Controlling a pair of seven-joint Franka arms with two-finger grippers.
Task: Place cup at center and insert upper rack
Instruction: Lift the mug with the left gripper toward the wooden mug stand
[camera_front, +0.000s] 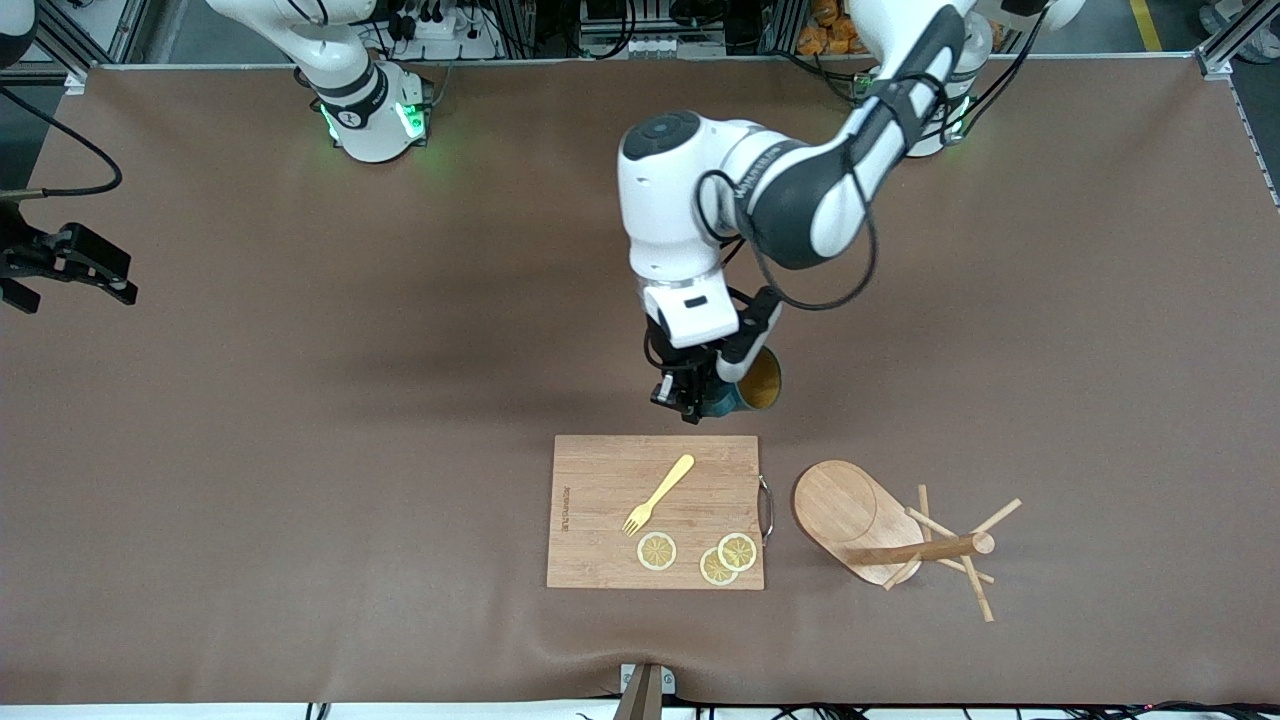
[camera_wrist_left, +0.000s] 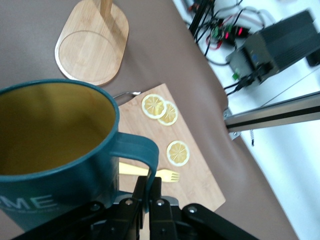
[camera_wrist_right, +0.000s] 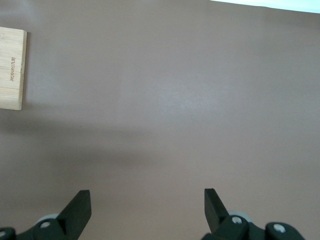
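Over the table just above the cutting board, the left hand is clamped on the cup's handle, carrying it tilted. Beside the board, the rack stands upright, awaiting insertion. At the table's edge, the right hand waits, fingers spread, empty.

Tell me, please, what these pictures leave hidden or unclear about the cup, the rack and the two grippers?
- Cup: front view, mostly covered by the left gripper.
- Cup lettering: left wrist view, cut off by the edge.
- Upper rack: left wrist view shows only its base and post foot.
- Right gripper: front view, partly cut off by the edge.
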